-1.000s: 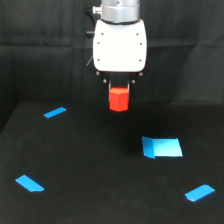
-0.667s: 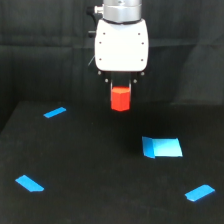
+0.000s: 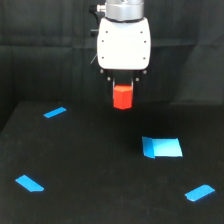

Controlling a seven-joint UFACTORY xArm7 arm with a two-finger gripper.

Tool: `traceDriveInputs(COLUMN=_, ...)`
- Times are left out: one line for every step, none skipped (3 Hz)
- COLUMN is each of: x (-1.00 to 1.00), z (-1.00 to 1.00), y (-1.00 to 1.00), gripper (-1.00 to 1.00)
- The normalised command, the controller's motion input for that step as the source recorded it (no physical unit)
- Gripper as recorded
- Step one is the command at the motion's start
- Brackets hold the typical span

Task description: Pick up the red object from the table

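Observation:
The red object [image 3: 122, 97] is a small red-orange block held between the dark fingers of my gripper [image 3: 123, 89], under the white gripper body. It hangs in the air, well above the black table [image 3: 100, 170]. The gripper is shut on it. Its top part shows between the fingers.
A larger blue rectangle [image 3: 162, 147] lies on the table toward the exterior view's right. Blue tape strips lie at the left back [image 3: 54, 112], left front [image 3: 29, 183] and right front [image 3: 199, 192]. A dark curtain hangs behind.
The gripper has risen a little with the red object in it. The blue pieces have not moved.

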Motion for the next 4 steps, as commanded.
traceDriveInputs(x=0.03, z=0.12, y=0.00, gripper=-0.97)
traceDriveInputs(x=0.04, z=0.09, y=0.07, gripper=-0.98)
traceDriveInputs(x=0.14, z=0.08, y=0.01, gripper=-0.93)
traceDriveInputs(x=0.01, z=-0.01, y=0.06, gripper=-1.00)
